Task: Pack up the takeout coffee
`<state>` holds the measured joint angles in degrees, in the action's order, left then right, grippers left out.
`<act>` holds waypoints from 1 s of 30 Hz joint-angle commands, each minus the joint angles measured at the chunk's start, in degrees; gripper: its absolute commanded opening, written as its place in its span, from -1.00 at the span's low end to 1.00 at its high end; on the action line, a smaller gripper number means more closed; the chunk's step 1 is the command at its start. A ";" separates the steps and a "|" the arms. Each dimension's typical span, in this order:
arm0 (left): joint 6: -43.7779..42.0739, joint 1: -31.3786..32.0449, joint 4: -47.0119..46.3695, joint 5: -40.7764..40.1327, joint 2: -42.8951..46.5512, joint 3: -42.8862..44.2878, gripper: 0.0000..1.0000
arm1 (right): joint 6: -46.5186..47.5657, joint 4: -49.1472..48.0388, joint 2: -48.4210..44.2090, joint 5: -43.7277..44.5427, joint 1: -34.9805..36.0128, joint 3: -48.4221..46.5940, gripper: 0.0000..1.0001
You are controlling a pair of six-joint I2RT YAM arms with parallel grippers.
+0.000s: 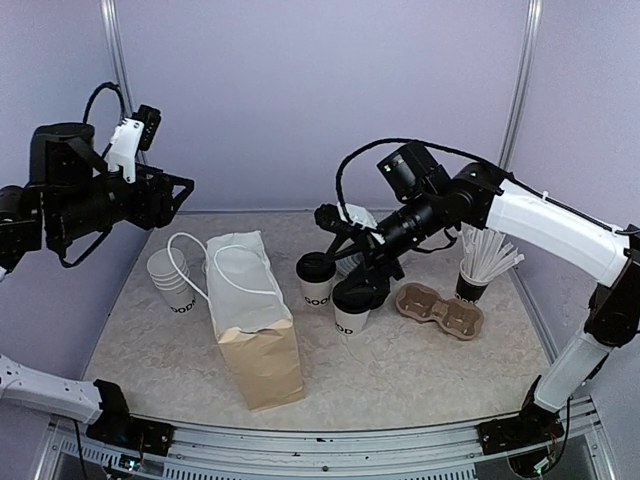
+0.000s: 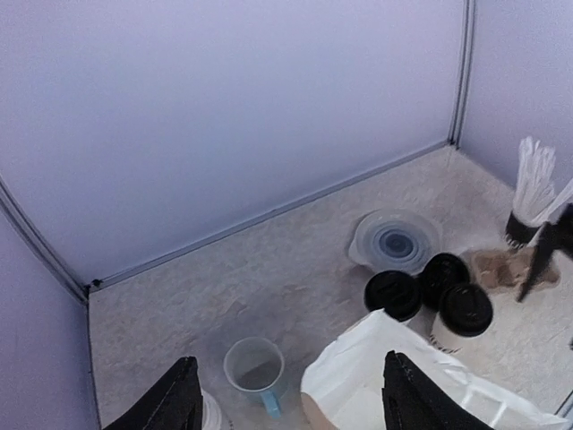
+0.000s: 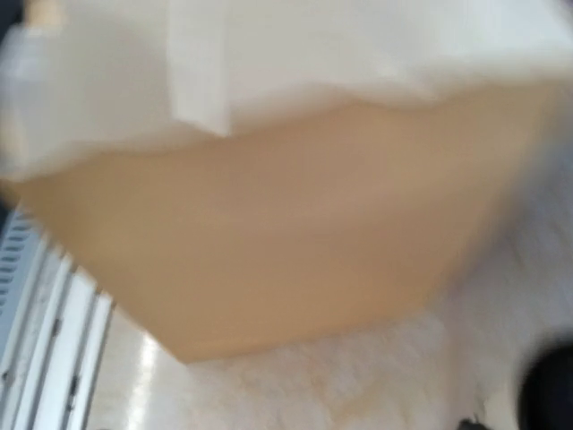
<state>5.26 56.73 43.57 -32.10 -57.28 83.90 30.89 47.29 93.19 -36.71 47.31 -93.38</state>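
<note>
**Lidded coffee on the table, both grippers released**

The takeout coffee (image 1: 350,318), a white tapered paper cup with black lettering near its base and a round black plastic lid, stands near the middle of the speckled beige table (image 1: 420,385), outside the bag. A second lidded cup (image 1: 316,285) of the same kind stands just beside it on its left, slightly nearer the far edge. We see the right gripper (image 1: 345,243) hanging above these cups with its fingers spread, grasping nothing.

Toward the right edge are a brown moulded-pulp cup carrier (image 1: 440,310) and a black cup of white straws (image 1: 482,262). Left of the cups is a brown paper bag (image 1: 255,340) with a white top and white cord handles. Beyond it, near the left edge, we find a nested stack of white cups (image 1: 172,285).

The left gripper (image 2: 288,367) is raised high to the left of the bag, fingers wide apart and empty, with a light-blue handled mug (image 2: 257,369) below it. The right wrist view is blurred.
</note>
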 commanded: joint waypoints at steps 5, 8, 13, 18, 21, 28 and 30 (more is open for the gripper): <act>-13.14 -19.68 1.05 20.44 -6.98 -0.52 0.32 | 12.96 10.69 0.23 -5.05 15.38 -8.30 0.07; -13.06 -22.48 -0.85 23.86 -8.64 -0.99 0.32 | 13.62 12.46 1.39 -5.48 21.69 -7.20 -0.29; -10.14 -25.13 -0.75 24.59 -13.10 -0.48 0.32 | 5.59 4.72 5.60 1.12 26.51 -3.66 -0.75; -4.31 -31.05 -0.57 25.49 -15.51 -1.42 0.35 | 2.17 1.45 7.11 10.12 25.47 -1.66 -0.91; -2.32 -33.58 -0.64 27.82 -16.05 -2.77 0.35 | 0.06 -2.06 4.67 12.44 21.61 0.17 -0.91; -1.23 -34.52 0.00 30.87 -15.92 -8.10 0.33 | -1.18 -4.85 0.51 14.73 8.76 1.74 -0.83; -1.29 -34.57 -0.52 33.38 -14.87 -10.12 0.31 | -1.15 -5.57 -0.20 15.47 6.62 2.29 -0.81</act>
<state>2.85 22.68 43.70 -3.79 -73.71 76.84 31.20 44.88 96.75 -23.70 57.39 -92.58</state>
